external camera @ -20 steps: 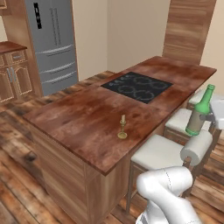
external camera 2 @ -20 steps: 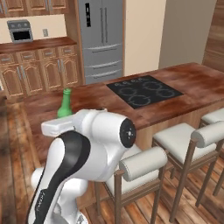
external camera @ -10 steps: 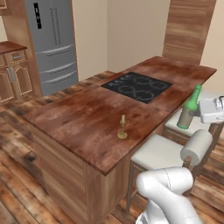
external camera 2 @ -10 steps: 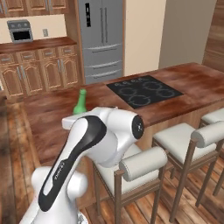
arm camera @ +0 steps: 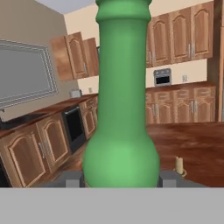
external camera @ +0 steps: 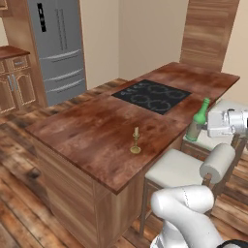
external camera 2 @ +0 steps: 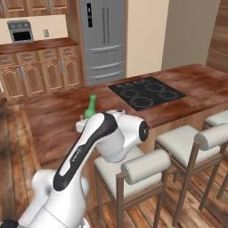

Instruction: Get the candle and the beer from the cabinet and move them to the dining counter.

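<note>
Beer (external camera: 199, 119) sits clamped in the jaws of the gripper (external camera: 202, 127), held upright at the desk's (external camera: 97, 135) near right edge, by the stools. Candle (external camera: 136, 141) already stands on the desk, mid-near. Risk: lowering too near the edge could leave the bottle overhanging; it may tip off on release.

The bottle's (arm camera: 120, 109) top runs past the hand view's upper edge, and the gripper hides its base. From the right, the arm (external camera 2: 100, 138) hides its lower half. The candle (external camera: 136, 141) is too small for detail.
</note>
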Motion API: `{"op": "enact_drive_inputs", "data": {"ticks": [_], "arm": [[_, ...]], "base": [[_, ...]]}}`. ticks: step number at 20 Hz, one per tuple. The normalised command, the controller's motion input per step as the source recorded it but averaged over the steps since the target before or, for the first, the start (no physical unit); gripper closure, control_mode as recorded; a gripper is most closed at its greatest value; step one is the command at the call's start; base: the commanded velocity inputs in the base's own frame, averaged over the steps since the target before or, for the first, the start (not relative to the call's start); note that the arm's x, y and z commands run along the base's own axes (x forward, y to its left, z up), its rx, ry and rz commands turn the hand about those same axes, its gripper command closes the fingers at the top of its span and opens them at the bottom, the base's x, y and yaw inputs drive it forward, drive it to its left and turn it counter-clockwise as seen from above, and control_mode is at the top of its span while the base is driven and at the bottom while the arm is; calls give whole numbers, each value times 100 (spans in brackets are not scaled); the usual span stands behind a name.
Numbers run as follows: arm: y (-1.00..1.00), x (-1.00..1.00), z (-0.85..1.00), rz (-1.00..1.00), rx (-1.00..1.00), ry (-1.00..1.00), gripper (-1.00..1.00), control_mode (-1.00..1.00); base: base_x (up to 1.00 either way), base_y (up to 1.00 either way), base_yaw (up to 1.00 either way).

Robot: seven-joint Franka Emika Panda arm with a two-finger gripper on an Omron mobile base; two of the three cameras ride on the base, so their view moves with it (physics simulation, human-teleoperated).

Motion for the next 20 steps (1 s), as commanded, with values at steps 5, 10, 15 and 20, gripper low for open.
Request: {"op": "enact_drive_inputs", "data": {"ticks": [5,10,15,20], "arm": [[0,49,-31,1,-3,-6,100,-100],[0,49,-22,0,-2,0,100,-100],[0,52,-16,0,0,0,100,-100],[0,54,-28,1,0,0,100,-100]], "base": [[0,0,0],[0,0,0],[0,0,0],[0,0,0]]}}
